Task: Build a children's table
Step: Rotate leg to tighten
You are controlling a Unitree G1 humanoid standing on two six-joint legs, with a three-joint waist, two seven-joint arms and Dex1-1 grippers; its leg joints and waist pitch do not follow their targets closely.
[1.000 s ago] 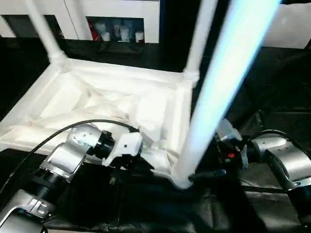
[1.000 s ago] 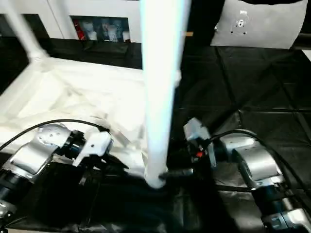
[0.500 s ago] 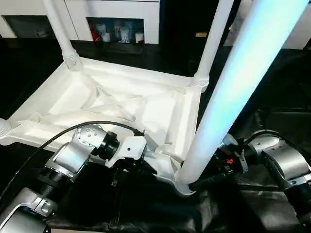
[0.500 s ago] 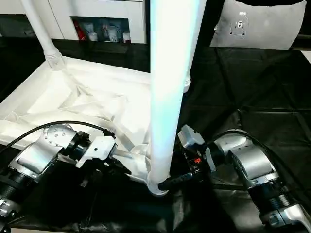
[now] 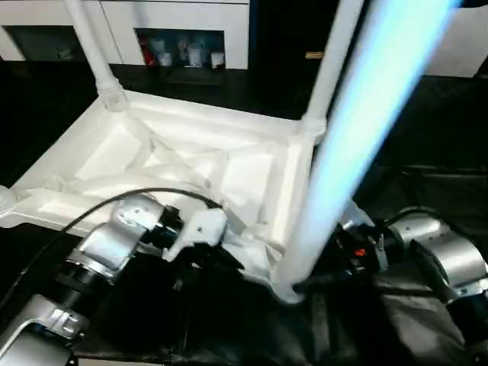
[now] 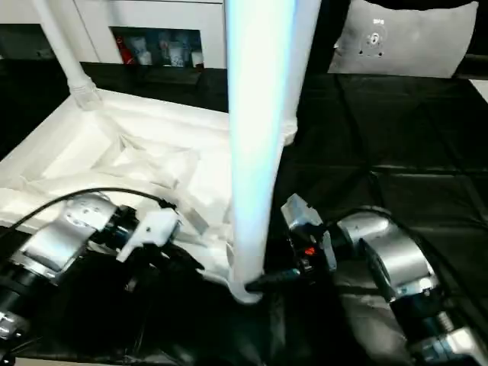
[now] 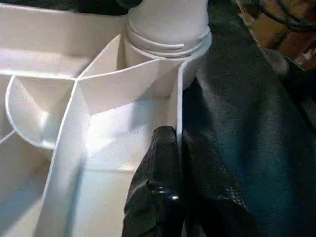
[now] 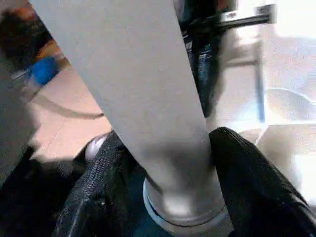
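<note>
step: seating leg | our right pincer [image 8: 165, 163] has narrowed onto long white plastic tube leg [image 6: 255, 152] | our left pincer [image 7: 173, 163] pinches upturned white ribbed tabletop's rim [image 7: 178, 113], steadying the corner

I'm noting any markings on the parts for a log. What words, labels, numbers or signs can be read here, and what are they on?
None can be read.
The grey pad at the back bears a small dark mark, too blurred to read.
The bottles in the cabinet have labels too small to read.
The table top and legs show no text.
</note>
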